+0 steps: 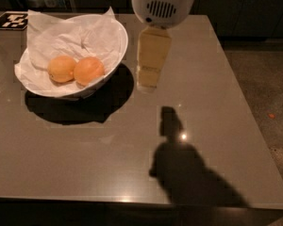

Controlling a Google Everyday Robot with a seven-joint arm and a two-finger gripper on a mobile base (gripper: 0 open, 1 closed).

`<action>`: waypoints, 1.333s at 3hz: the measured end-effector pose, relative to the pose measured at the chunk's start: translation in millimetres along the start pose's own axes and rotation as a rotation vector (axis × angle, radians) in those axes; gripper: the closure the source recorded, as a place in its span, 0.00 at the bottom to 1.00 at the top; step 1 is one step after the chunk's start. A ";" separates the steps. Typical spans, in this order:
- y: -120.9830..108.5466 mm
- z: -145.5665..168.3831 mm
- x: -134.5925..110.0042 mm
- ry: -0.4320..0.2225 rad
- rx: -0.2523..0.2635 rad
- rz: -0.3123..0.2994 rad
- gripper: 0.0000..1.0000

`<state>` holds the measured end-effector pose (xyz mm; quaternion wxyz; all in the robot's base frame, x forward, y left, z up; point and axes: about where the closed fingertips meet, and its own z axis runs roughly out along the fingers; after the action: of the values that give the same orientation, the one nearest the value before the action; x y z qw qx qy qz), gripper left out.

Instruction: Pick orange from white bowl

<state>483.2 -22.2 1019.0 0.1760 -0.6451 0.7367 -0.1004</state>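
Reddish orange (pixel 88 70) in bowl (pixel 121 55), tool (pixel 148 81) beside.

No readable text on the black-and-white marker (pixel 9 20) or the end effector (pixel 148 81) beside the white bowl (pixel 124 46).

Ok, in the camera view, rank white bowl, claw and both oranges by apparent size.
1. the white bowl
2. the claw, hanging above the table right of the bowl; possibly nearer the camera, so unsure
3. the orange and the paler orange: alike, not ranked
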 end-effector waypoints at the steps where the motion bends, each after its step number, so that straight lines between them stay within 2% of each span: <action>1: -19.0 13.3 -22.5 0.025 0.004 -0.036 0.00; 2: -21.4 10.0 -28.3 0.008 0.023 -0.041 0.00; 3: -24.5 7.7 -37.6 -0.040 0.032 -0.055 0.00; 4: -38.2 21.9 -67.9 -0.077 -0.006 -0.101 0.00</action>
<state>533.9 40.9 1022.1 0.1971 -0.6855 0.6961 -0.0818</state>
